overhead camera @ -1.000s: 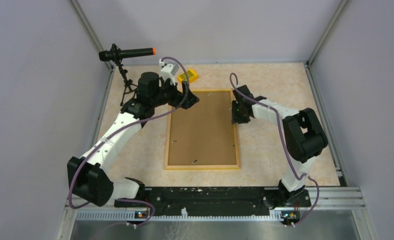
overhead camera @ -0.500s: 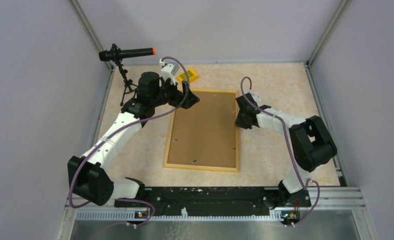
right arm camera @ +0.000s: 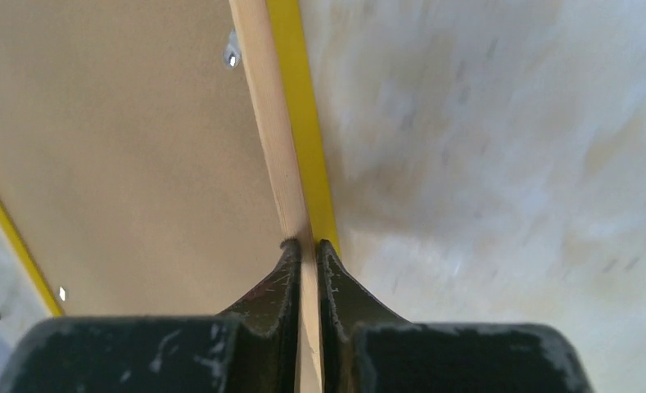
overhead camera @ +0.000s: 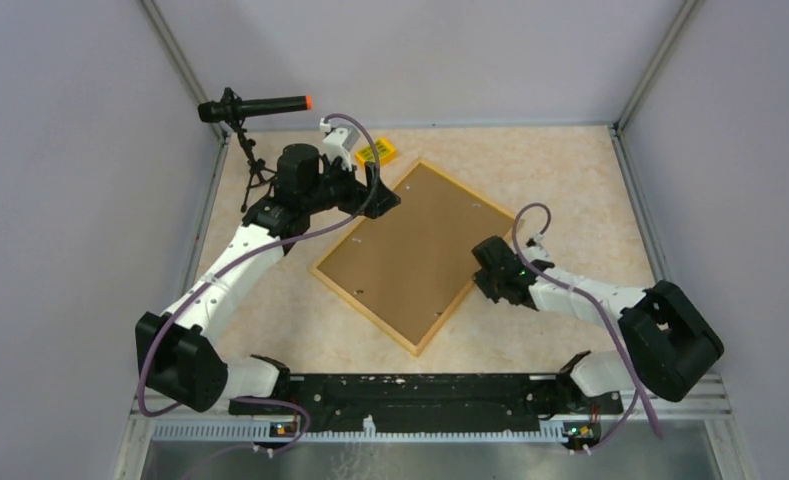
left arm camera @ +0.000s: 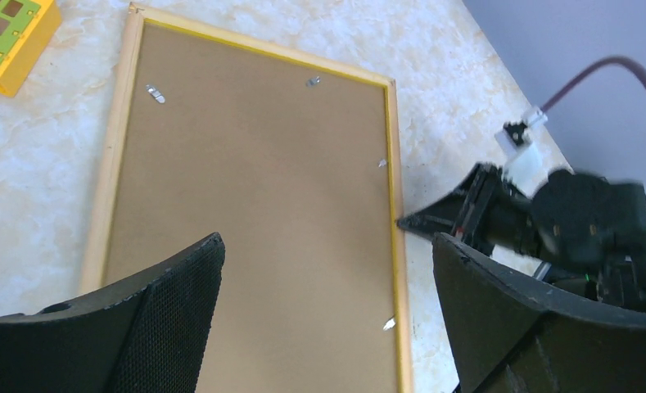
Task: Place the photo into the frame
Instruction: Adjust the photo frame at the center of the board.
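- The right jaws are closed tight on the frame. Its light wooden rail is pinched between the two fingers, with no gap at either side.
- Straight ahead of these jaws the rail runs away from them, with a yellow strip along its outer side.
- Left of the right jaws lies the brown backing board, set inside the frame back side up. A small metal tab sits by the rail.
- Right of them is the bare, pale marbled table, blurred. I cannot tell whether the gripped edge is raised off it.
- The left jaws stand wide open with nothing between them, hanging above the frame's opposite side.
- Below the gap between the left jaws is the backing board. The right arm meets the frame's rail beyond their right finger.
- Past the left finger, just off the frame's far corner, sits a yellow block with green squares.
- From above, the frame lies skewed between the two sets of jaws.
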Controlling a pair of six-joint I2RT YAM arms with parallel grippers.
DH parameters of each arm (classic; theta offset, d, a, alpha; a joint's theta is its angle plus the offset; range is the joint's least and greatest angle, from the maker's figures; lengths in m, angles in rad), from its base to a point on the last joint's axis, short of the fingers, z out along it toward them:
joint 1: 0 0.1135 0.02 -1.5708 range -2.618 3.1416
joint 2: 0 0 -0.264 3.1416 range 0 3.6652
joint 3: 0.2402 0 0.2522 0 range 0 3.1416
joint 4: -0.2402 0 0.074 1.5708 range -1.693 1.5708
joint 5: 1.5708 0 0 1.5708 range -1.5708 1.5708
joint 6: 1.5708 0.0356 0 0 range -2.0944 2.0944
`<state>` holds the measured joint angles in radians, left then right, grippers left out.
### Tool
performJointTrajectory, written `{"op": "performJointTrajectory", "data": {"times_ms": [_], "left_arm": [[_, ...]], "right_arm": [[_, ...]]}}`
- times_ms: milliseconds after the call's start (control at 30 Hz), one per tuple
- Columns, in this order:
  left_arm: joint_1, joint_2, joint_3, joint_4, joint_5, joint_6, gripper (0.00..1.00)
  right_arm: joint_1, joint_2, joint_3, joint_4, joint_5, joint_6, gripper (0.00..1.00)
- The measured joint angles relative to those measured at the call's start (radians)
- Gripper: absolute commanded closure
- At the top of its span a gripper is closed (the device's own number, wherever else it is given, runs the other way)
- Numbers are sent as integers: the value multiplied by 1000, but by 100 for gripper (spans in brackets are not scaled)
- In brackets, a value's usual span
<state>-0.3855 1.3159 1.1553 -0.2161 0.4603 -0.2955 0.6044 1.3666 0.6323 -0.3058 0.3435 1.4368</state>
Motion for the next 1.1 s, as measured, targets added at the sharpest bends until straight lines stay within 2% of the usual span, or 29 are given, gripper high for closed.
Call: {"op": "performJointTrajectory", "data": {"times_ms": [100, 167, 300, 400, 567, 633, 700, 800, 900, 933, 1000, 1100], "left_arm": [[0, 0, 0, 0, 0, -2, 1], [1, 0, 0, 0, 0, -2, 1], [1, 0, 0, 1, 0, -3, 1], [1, 0, 0, 4, 1, -4, 1], [3, 0, 0, 7, 1, -8, 1], [6, 0, 0, 7, 5, -13, 1], [6, 0, 0, 7, 4, -14, 1], [9, 0, -2, 7, 5, -16, 1], [11, 0, -3, 8, 5, -16, 1], [11, 0, -3, 8, 4, -16, 1], [11, 0, -5, 8, 4, -16, 1], [11, 0, -6, 8, 4, -16, 1]], "right_arm": [[156, -21, -24, 5, 40, 168, 99], [253, -21, -31, 8, 51, 249, 92], [354, 12, -11, -29, 51, 301, 67], [357, 23, -3, -41, 56, 215, 50], [357, -58, -3, -22, 110, -106, 26], [357, -125, -3, -37, 135, -267, 3], [354, -197, -3, -39, 150, -406, 1], [290, -323, -3, -8, 101, -636, 1], [72, -386, 3, 43, -28, -788, 1], [-37, -383, 11, 63, -92, -830, 1], [-174, -341, 35, 78, -193, -879, 1], [-310, -165, 158, 69, -337, -948, 1]]}}
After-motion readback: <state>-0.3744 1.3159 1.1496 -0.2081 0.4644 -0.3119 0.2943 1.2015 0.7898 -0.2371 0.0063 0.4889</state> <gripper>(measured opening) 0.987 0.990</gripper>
